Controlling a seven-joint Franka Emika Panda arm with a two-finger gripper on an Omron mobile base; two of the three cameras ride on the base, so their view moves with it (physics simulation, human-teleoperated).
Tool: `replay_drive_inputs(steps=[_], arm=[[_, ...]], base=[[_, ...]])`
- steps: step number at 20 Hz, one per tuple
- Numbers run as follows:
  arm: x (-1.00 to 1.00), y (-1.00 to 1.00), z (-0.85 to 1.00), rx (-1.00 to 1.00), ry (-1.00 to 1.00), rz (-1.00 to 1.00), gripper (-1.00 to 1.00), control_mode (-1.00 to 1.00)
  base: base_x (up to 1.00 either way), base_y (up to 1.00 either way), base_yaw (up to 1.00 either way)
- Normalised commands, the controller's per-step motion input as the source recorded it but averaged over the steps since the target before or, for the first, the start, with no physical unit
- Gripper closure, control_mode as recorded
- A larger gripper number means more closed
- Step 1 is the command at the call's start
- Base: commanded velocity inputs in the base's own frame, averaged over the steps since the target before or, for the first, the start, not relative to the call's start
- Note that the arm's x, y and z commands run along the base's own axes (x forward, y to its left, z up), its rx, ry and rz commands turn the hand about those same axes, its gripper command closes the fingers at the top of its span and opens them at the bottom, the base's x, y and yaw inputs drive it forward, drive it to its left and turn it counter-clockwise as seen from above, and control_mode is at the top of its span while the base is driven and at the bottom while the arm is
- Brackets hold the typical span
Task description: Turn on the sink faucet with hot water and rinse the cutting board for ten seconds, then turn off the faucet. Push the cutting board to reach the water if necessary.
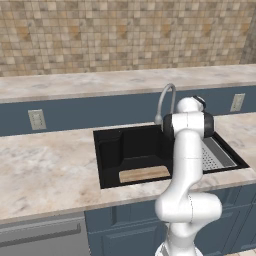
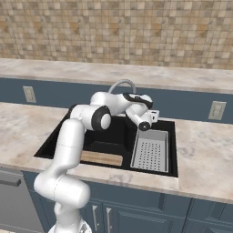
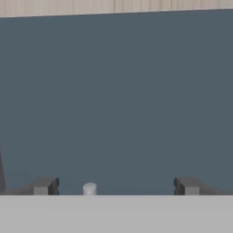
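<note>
Even, diffuse light fills the rendered kitchen, bright without any single visible source and without glare. The marble-patterned counter (image 1: 45, 165) and tan tiled wall (image 1: 120, 35) read flat and evenly lit, their textures soft and slightly pixelated. The sink (image 1: 112, 150) is the darkest area, its matte black walls swallowing detail, with only faint shading separating its faces. The white arm (image 2: 68, 145) shows gentle grey shading on its undersides and casts no crisp shadow. Both base views are sharp to the edges, with straight lines undistorted. The hand view is soft and blurred, a flat blue-grey panel (image 3: 118, 100) with dim finger tips (image 3: 45, 186).
</note>
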Motion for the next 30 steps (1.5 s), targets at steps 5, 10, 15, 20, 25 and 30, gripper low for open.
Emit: replay_drive_inputs(steps=[5, 10, 15, 20, 25, 30], arm=[[0.04, 0.00, 0.00, 0.00, 0.00, 0.00, -1.00, -1.00], [0.03, 0.00, 0.00, 0.00, 0.00, 0.00, -1.00, -1.00], [0.00, 0.00, 0.00, 0.00, 0.00, 0.00, -1.00, -1.00], [0.06, 0.00, 0.00, 0.00, 0.00, 0.00, -1.00, -1.00], [0.07, 0.00, 0.00, 0.00, 0.00, 0.00, -1.00, -1.00], [0.02, 0.00, 0.00, 0.00, 0.00, 0.00, -1.00, -1.00]], base=[[0.00, 0.00, 0.00], [0.00, 0.00, 0.00], [0.00, 0.00, 0.00], [0.00, 0.00, 0.00], [0.00, 0.00, 0.00], [0.00, 0.00, 0.00]])
